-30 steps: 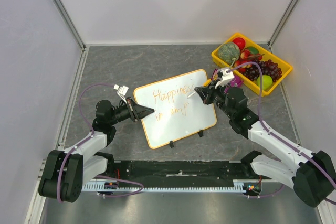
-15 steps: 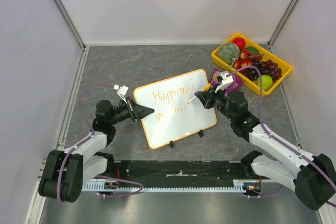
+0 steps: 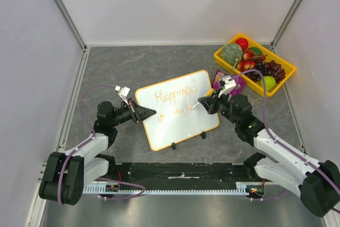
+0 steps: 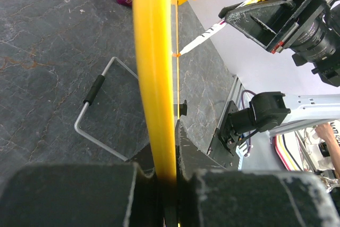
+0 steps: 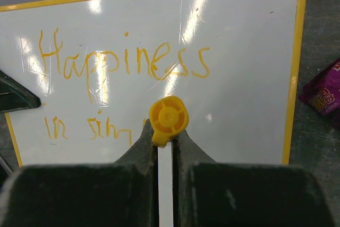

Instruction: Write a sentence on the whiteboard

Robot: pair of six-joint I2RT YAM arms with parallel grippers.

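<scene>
**Hidden and Cut-Off Regions**

Right wrist view, lower centre: the marker [image 5: 168, 119] and the right gripper [image 5: 164, 137] hide the second-line ending of the sentence [image 5: 114, 62]. The purple packet [image 5: 323, 95] is cut by the right edge. Left wrist view: the whiteboard [image 4: 153, 78] appears edge-on and blurred, its face unseen.

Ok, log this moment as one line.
left gripper: clamps whiteboard edge | right gripper: holds marker, tip on whiteboard | sentence: second line unfinished

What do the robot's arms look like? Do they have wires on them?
The left arm and the right arm have white tube-shaped parts joined by chunky black joints. A thin purple cable loops along each. The left pincer and right pincer are black and pointed, with two flat fingers and a small white box nearby.
</scene>
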